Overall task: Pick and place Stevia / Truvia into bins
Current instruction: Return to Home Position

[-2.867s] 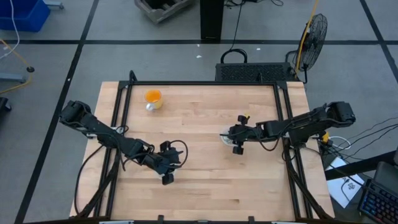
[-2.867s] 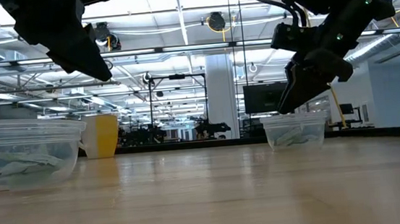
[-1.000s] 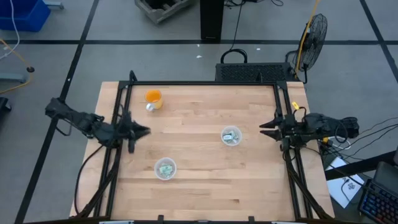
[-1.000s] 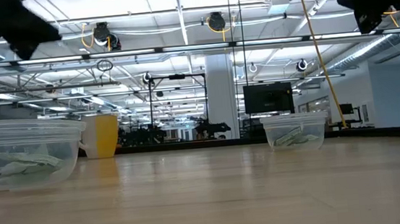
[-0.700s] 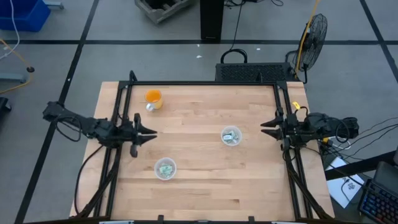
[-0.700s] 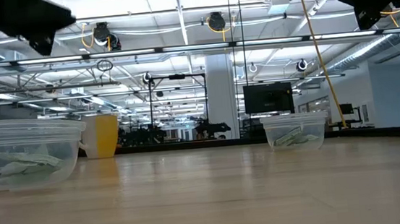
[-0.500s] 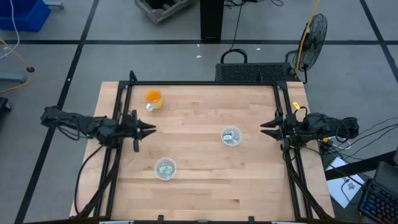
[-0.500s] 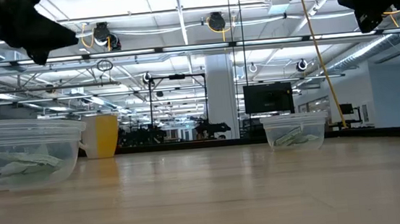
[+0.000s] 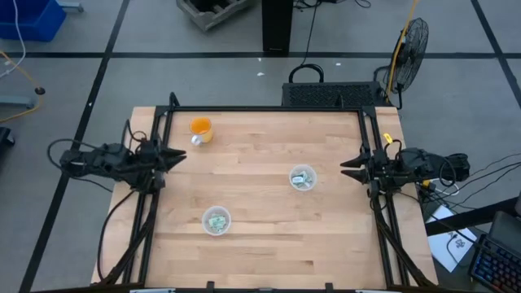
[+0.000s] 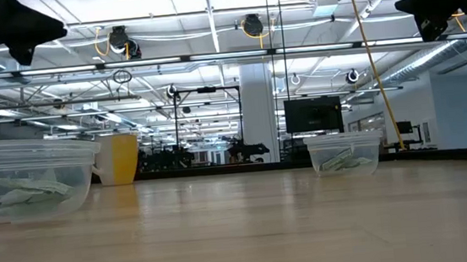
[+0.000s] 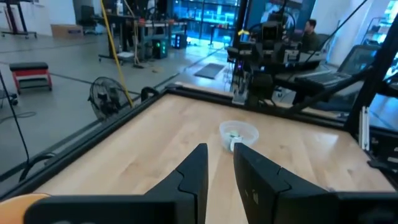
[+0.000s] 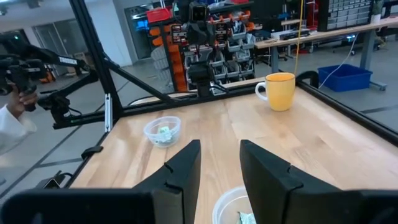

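Pale green and white packets lie inside two clear cups. One cup (image 9: 216, 220) stands near the table's front and looms large in the low view (image 10: 26, 179), with packets (image 10: 26, 197) on its bottom. The other cup (image 9: 303, 177) stands right of centre (image 10: 344, 153) and shows in the left wrist view (image 11: 239, 134). The right wrist view shows both cups, one far off (image 12: 162, 130) and one close below the fingers (image 12: 236, 208). My left gripper (image 9: 173, 155) (image 11: 221, 148) hovers open over the table's left edge. My right gripper (image 9: 343, 168) (image 12: 220, 144) hovers open by the right edge.
An orange cup (image 9: 200, 129) stands near the far left corner (image 10: 119, 158) (image 12: 279, 91). Black frame rails (image 9: 155, 195) run along the table's left, right and far edges. A person's hand (image 12: 12, 121) shows beyond the table in the right wrist view. Bare wood lies between the cups.
My left gripper has drawn back toward the table's left edge and a little toward the far edge, staying high above the wood. The right arm has risen and drawn back toward the right edge, and both cups have kept still.
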Available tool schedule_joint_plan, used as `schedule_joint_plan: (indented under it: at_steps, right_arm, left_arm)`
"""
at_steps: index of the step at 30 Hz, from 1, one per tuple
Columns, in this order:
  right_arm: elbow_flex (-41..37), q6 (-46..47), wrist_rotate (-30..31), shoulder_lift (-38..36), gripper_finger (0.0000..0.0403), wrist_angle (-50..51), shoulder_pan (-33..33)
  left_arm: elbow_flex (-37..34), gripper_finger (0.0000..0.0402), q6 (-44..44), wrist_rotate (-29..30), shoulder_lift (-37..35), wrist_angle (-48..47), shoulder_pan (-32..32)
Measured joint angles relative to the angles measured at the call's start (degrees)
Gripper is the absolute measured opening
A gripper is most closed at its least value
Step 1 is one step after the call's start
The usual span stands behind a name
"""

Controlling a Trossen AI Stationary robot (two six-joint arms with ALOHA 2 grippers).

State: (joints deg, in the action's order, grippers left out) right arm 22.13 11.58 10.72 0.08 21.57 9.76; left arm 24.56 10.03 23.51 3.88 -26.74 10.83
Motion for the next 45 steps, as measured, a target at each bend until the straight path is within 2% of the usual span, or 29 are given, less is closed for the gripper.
schedule_joint_plan:
  at_steps: [4, 7, 15, 20, 29, 36, 42, 45]
  right_arm:
    - [-0.19, 1.13, -0.02, 0.00, 0.0105, -0.15, 0.00]
    - [-1.84, 1.43, -0.04, 0.00, 0.0105, -1.55, 0.00]
    - [-6.83, 4.35, -0.29, 0.00, 0.0105, -7.97, -0.01]
    - [-7.43, 5.53, -0.29, 0.00, 0.0105, -8.07, -0.02]
    - [-7.43, 2.28, -0.25, 0.00, 0.0105, -9.77, -0.02]
    - [-7.43, 1.68, 0.05, 0.00, 0.0105, -9.45, -0.02]
    - [-7.43, 0.78, -0.02, 0.00, 0.0105, -9.67, -0.02]
    - [-7.56, 0.76, -0.25, 0.00, 0.0105, -9.20, -0.02]
  left_arm:
    - [-1.31, 0.0081, -0.10, -0.05, -2.55, -0.15, 0.00]
    - [-3.86, 0.0081, -0.99, -1.63, -2.47, 3.56, 0.00]
    - [-15.15, 0.0081, -6.40, -10.24, -2.09, 22.70, 0.00]
    - [-21.71, 0.0081, -7.62, -11.45, -2.07, 30.22, 0.00]
    - [-22.21, 0.0081, -13.04, -11.31, -2.63, 33.91, -1.46]
    - [-22.21, 0.0081, -10.42, -11.85, -3.32, 31.75, -5.28]
    - [-22.21, 0.0081, -9.61, -20.44, -3.32, 33.89, -6.47]
    - [-22.21, 0.0081, -10.08, -21.06, -3.32, 34.13, -6.47]
